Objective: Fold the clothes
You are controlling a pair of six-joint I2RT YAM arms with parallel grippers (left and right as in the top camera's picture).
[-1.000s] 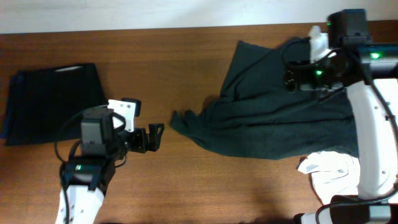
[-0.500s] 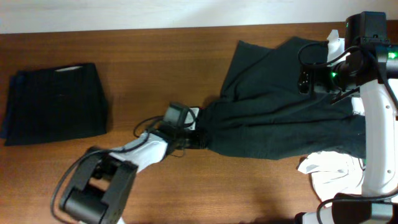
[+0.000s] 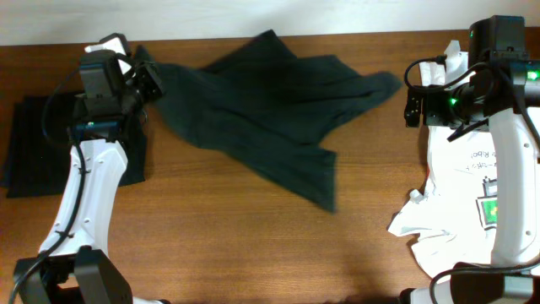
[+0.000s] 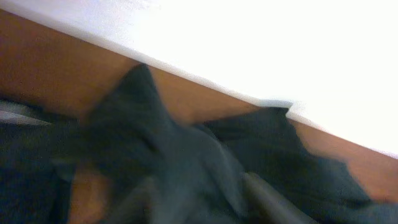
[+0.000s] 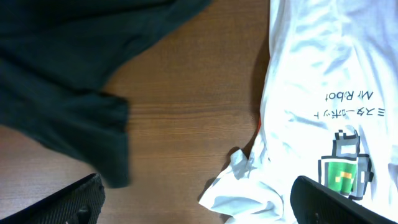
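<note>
A dark grey-green garment (image 3: 261,101) lies spread and rumpled across the far middle of the table, with one flap reaching toward the front (image 3: 325,190). No white letters show on it. My left gripper (image 3: 150,78) is at the far left, letting go of the garment's left end; in the left wrist view the blurred fabric (image 4: 186,149) fills the space between the fingers (image 4: 202,199). My right gripper (image 3: 413,105) is open and empty at the right, just past the garment's right tip (image 5: 56,74). Its fingers (image 5: 205,205) hover above bare wood and the edge of a white T-shirt.
A white T-shirt (image 3: 460,194) with a green robot print lies crumpled at the right edge, below my right arm; it also shows in the right wrist view (image 5: 323,56). A folded black garment (image 3: 34,148) lies at the left, partly under my left arm.
My left gripper took hold of the dark garment's edge at mid-table and dragged it to the far left. The garment slid off the white T-shirt. My right arm barely moved.
</note>
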